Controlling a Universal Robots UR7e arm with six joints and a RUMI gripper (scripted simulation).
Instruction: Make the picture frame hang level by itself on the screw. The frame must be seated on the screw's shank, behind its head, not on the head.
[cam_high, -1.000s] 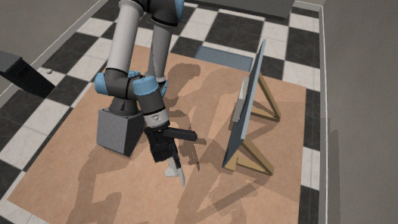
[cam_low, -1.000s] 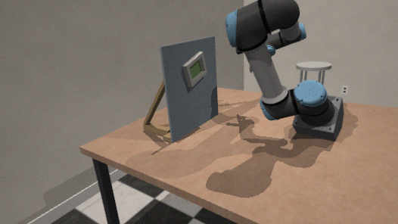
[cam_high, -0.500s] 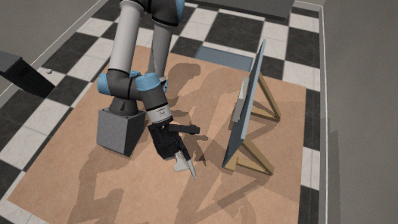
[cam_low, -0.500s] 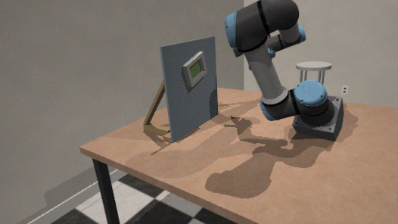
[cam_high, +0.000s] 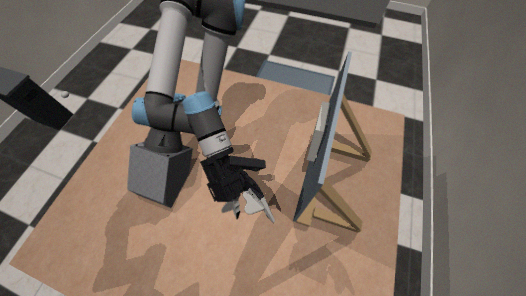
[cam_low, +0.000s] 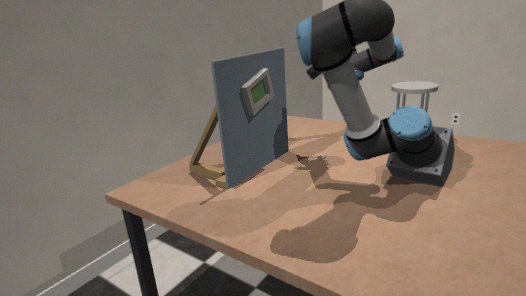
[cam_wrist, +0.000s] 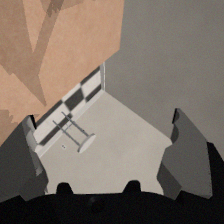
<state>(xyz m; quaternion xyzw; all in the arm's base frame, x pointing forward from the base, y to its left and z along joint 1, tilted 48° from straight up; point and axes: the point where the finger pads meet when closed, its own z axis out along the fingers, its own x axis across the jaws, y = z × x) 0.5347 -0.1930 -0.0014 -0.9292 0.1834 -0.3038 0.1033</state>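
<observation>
The picture frame (cam_high: 314, 145) (cam_low: 248, 100) is on the front face of the upright blue-grey board (cam_high: 332, 130) (cam_low: 250, 145), well above the surface (cam_high: 200, 250) (cam_low: 200, 210) (cam_wrist: 90, 30). It hangs askew rather than level: in the exterior view its top edge climbs to the right far more steeply than the board's own top edge. The screw is hidden, so whether the frame sits on the shank or on the head cannot be told. Wooden supports (cam_high: 360, 135) (cam_low: 204, 137) prop the board from behind. The tool (cam_high: 255, 215) (cam_wrist: 104, 112) is open, its fingers spread with nothing between them, and stands apart from the frame, on the arm's side of the board. In the wrist view, the surface's edge and a round-topped stool (cam_low: 415, 88) (cam_wrist: 86, 143) show beyond the fingers.

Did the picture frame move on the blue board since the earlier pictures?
No, the picture frame hangs at the same spot on the blue board.
</observation>
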